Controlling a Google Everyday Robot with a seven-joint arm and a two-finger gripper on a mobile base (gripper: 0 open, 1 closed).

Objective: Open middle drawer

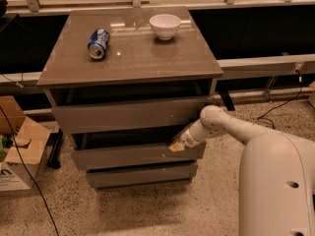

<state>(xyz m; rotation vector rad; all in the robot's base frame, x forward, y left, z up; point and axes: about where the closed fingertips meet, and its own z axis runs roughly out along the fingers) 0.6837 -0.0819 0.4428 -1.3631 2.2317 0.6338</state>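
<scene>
The taupe-grey cabinet [130,58] has three handleless drawers. The middle drawer [133,156] is the wide, low front below the taller top drawer front [128,114]. It stands a little forward, with a dark gap above it. My gripper [176,146] is at the right end of the middle drawer's top edge, its tan tip touching the front's upper rim. My white arm [221,124] reaches in from the right. The lowest drawer front [142,175] sits further back underneath.
A blue can [99,43] lies on its side and a white bowl [165,25] stands on the cabinet top. A cardboard box [19,146] and a black cable [24,171] are on the floor at the left. My white base [278,186] fills the lower right.
</scene>
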